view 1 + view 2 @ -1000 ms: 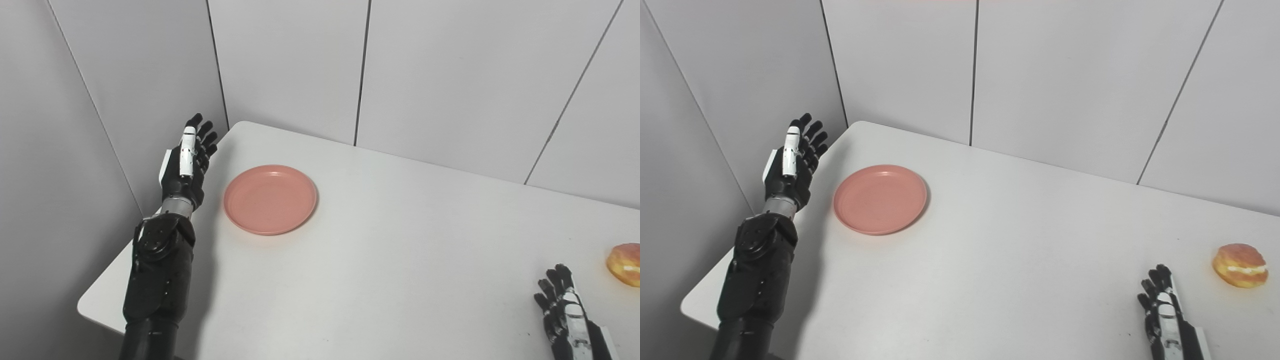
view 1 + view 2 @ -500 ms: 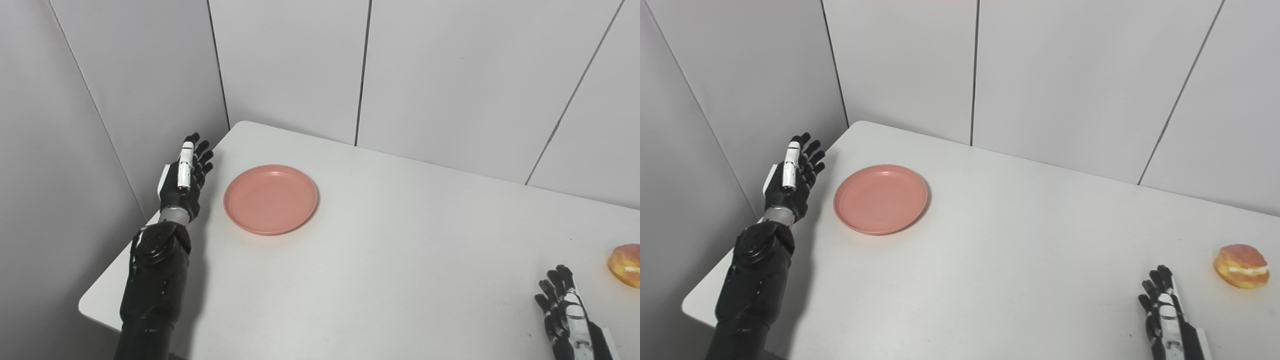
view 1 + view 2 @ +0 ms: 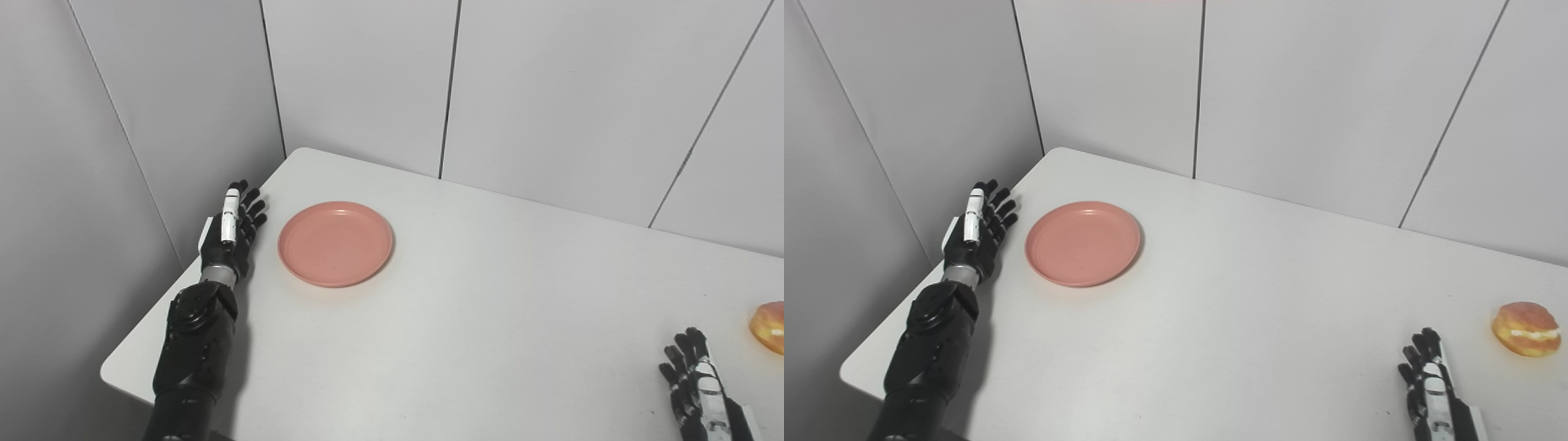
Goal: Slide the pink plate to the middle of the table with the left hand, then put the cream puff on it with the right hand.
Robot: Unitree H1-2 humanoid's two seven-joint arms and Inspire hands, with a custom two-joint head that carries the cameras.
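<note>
At the table's (image 3: 1213, 318) right edge, the right eye view shows the whole cream puff (image 3: 1526, 328) with its pale filling, while the left eye view cuts it off at the frame. Near the far left corner lies the pink plate (image 3: 335, 243). Just beside it, apart, the left hand (image 3: 233, 228) has its fingers spread, holding nothing. Low at the near right, the right hand (image 3: 1431, 375) is likewise empty, fingers extended.

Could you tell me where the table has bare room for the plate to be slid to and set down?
The widest bare patch is the middle of the table, bordered by the pink plate on its left and the cream puff and right hand on its right. It is tightest at the left edge, where the left hand stands beside the plate.
</note>
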